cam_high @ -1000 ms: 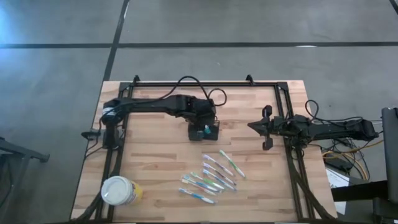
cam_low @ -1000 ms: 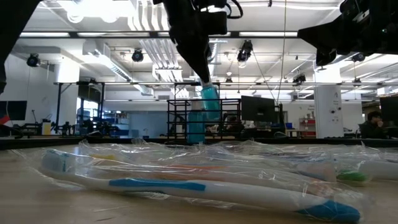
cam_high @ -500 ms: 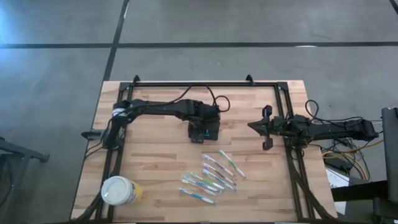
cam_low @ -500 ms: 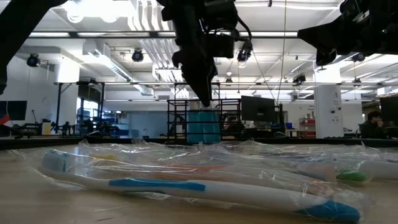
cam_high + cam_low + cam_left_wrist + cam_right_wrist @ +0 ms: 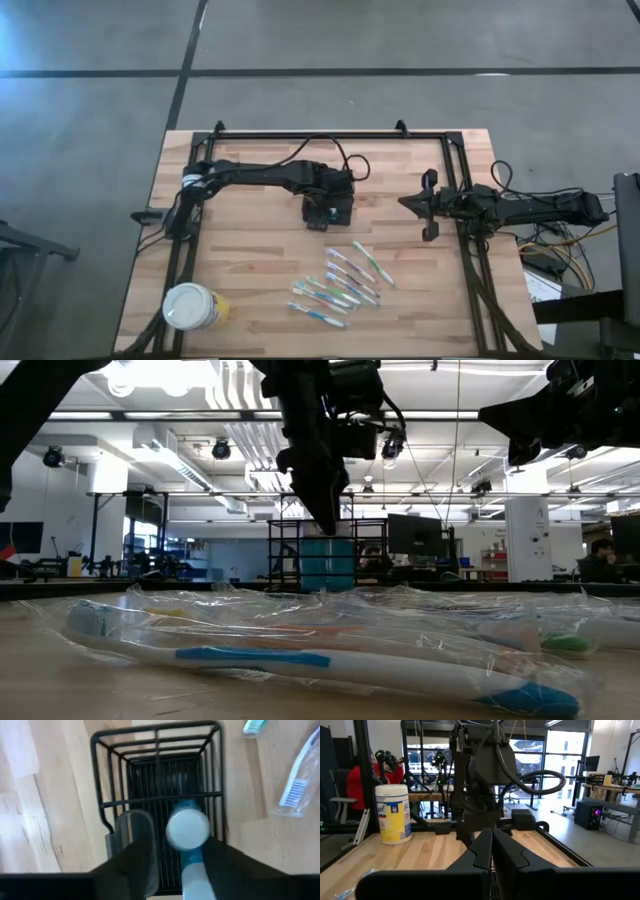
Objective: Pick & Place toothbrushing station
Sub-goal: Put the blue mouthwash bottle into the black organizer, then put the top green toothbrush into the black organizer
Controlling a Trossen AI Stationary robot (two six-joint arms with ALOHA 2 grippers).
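Observation:
The toothbrushing station, a small black wire basket (image 5: 330, 212) (image 5: 160, 799), stands on its base mid-table. A blue tube with a round white end (image 5: 187, 831) stands in it, seen as a blue block (image 5: 328, 565) in the low view. My left gripper (image 5: 322, 200) (image 5: 175, 837) points steeply down over the basket, open, one finger on either side of the tube's white end. My right gripper (image 5: 405, 203) (image 5: 491, 851) waits at the table's right side, shut and holding nothing. My left gripper's fingers stand on either side of the tube's white end (image 5: 172, 832), coming from above. One finger (image 5: 137, 845) is clear of it. Whether the other finger (image 5: 220, 865) touches the tube I cannot tell.
Several wrapped toothbrushes (image 5: 345, 280) (image 5: 300, 660) lie on the table nearer the front than the basket. A round white-lidded yellowish tub (image 5: 193, 307) (image 5: 392, 815) stands at the near left corner. Dark arm frames run along both table sides.
My left gripper has come down toward the basket with the blue tube. The tube was hanging above the basket and now stands inside it. Over the last half second the gripper has stayed in place.

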